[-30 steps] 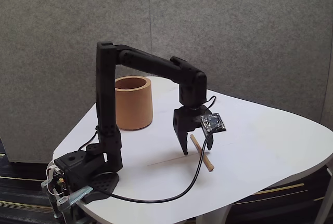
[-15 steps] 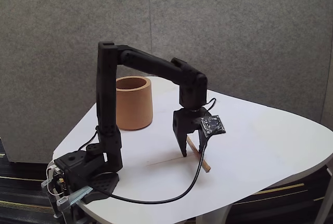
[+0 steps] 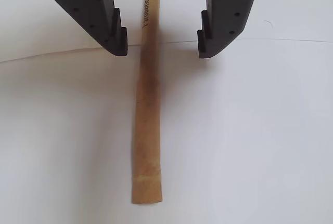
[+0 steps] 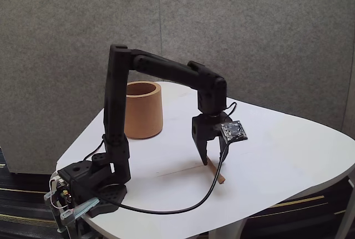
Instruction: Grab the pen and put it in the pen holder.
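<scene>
Hand (image 3: 161, 44) pointing down, astride pen (image 3: 145, 130).

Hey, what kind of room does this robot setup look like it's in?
Probably an office or lab: a grey fabric partition wall, a rounded white table, and striped carpet below.

Pen (image 3: 147, 115) — matt wood; pen holder (image 4: 143, 110) — matt terracotta look.
</scene>
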Controlling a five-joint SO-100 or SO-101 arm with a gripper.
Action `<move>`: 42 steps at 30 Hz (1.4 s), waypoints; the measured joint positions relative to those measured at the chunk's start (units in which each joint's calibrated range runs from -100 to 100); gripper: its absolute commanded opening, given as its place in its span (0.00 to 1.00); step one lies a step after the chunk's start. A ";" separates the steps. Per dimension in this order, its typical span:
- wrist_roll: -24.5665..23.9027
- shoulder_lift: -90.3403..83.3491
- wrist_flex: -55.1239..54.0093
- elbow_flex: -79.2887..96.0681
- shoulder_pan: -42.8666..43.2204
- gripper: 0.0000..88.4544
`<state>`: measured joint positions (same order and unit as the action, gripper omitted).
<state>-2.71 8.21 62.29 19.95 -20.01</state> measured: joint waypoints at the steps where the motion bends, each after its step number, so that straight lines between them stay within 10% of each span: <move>1: 0.00 0.00 0.00 -0.09 0.00 0.21; 30: 0.00 0.08 -0.08 1.81 1.10 0.21; 35: 0.00 0.08 -0.08 1.81 1.10 0.00; 42: 0.00 0.08 -0.76 1.81 1.10 0.01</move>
<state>-2.71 8.30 61.53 21.75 -18.91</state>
